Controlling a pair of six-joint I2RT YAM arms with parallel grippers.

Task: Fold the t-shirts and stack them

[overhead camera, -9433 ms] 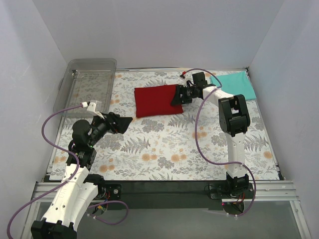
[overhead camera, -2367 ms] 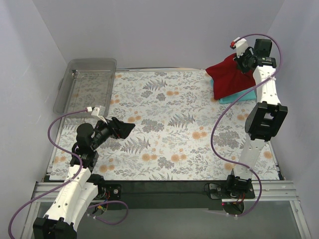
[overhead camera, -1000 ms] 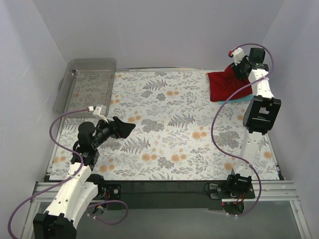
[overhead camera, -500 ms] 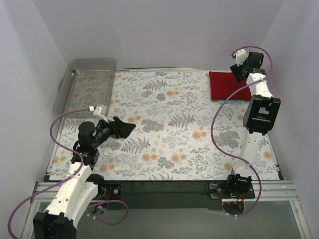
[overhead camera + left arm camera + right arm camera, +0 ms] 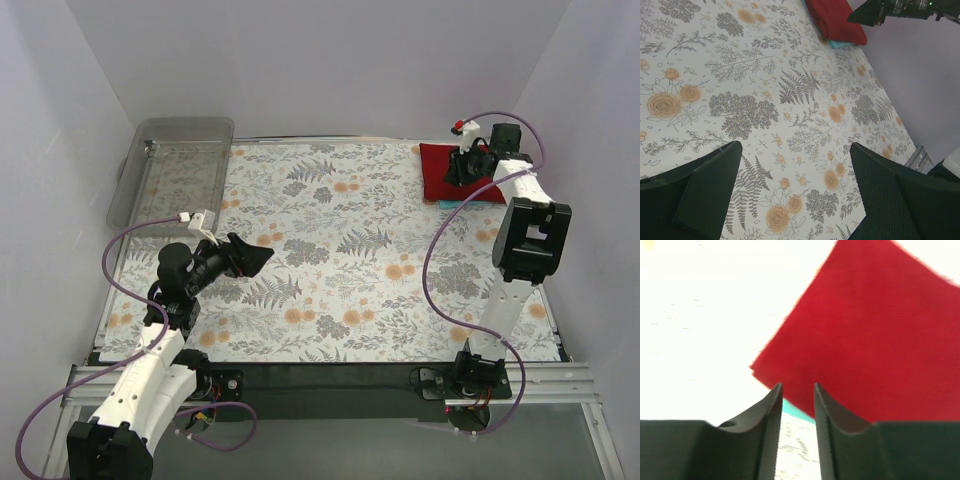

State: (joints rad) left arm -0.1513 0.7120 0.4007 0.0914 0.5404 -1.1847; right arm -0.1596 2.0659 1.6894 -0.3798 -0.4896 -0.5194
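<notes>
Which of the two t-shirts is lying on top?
The dark red t-shirt; it covers the teal t-shirt, of which only a thin edge peeks out underneath.

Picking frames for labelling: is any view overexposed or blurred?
Right wrist: the table is mostly blown out to white, the dark red t-shirt soft-edged. Left wrist: sharp, evenly lit, floral print clear. Top external: even light, no glare.
</notes>
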